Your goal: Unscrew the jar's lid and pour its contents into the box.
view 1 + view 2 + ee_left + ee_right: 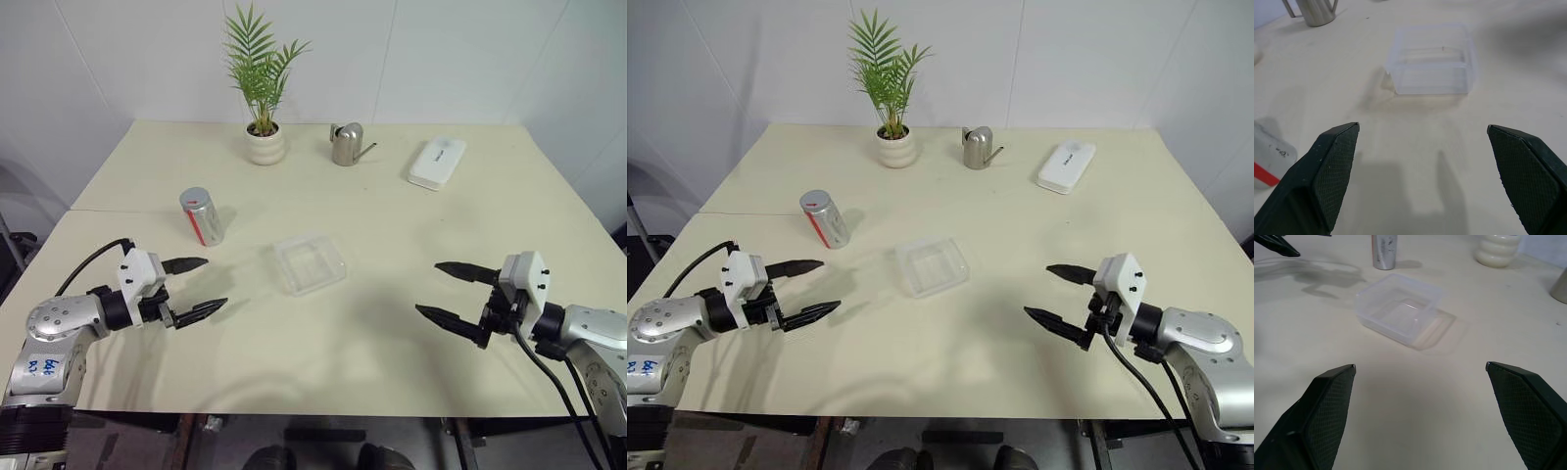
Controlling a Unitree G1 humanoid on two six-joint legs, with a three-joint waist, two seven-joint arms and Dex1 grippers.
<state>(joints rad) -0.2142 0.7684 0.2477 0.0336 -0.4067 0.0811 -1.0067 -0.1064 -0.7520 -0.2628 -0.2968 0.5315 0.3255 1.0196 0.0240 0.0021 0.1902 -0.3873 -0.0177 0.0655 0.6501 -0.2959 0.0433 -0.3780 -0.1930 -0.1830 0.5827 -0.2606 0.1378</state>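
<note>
Left eye view: the jar (203,216) stands upright on the table (392,333), lid (194,197) on, left of the clear box (310,262) at the middle (a potted plant (263,88), watering can (347,144) and white case (437,162) line the far side). The left gripper (195,288) and right gripper (451,294) hover near, both spread wide and empty. Left wrist view: the box lies beyond parted fingers (1332,166). Right wrist view: the box sits ahead, the jar beyond it.

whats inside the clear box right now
The box looks empty; its bare bottom shows through the clear walls. The jar stands apart with its lid on, so its contents are hidden.
</note>
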